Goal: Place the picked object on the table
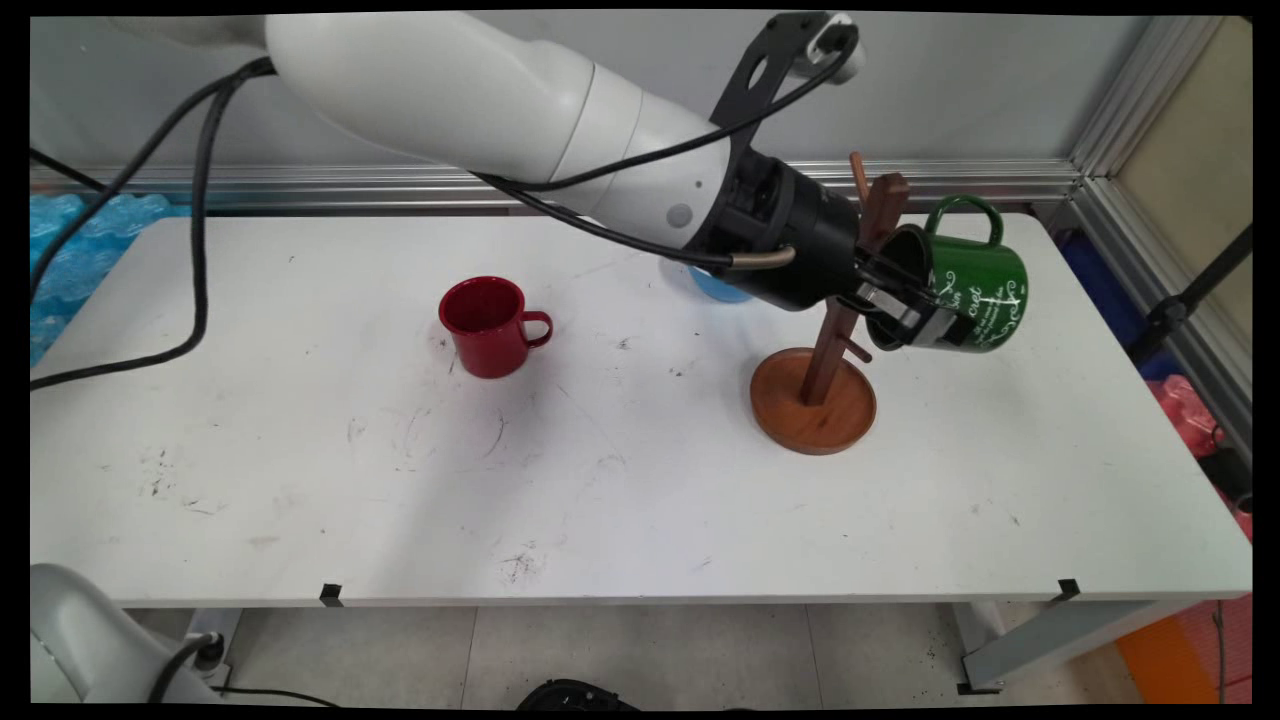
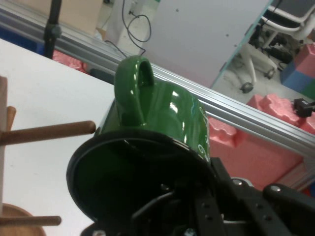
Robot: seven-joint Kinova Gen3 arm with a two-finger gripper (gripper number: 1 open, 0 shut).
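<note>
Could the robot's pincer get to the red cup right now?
Probably not yet. The pincer is shut on the green mug, beside the wooden mug tree. The red cup stands alone on bare table, so nothing blocks the way.

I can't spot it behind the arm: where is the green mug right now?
In the main view the green mug is at the right, held tilted in the gripper above the table, just right of the wooden mug tree.
</note>
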